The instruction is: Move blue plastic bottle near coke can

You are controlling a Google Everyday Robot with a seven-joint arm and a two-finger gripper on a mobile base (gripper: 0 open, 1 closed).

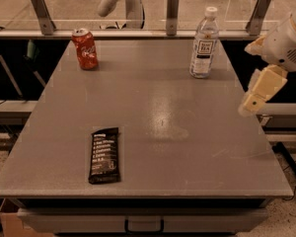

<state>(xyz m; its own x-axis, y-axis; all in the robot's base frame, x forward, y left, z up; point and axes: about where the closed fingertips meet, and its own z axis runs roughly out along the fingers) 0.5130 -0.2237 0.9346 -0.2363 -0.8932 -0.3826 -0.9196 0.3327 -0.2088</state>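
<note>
Your pincer (pixel 259 93) hangs at the right edge of the view, just off the right side of the grey counter (pixel 187 172). It is a cream-coloured block angled down and to the left. You cannot tell whether it is open or closed, and nothing shows in its grasp. The blue plastic bottle (pixel 204 46) stands upright near the counter's far right corner, white cap on top, its long axis vertical. From the pincer it lies farther back and to the left, near but clearly apart. The coke can (pixel 85 49) stands upright near the far left corner, well apart from the bottle along the same far edge. A flat black snack bar (pixel 104 155) lies near the front left, away from that line. You will likely need to approach the bottle sideways, from its right.
</note>
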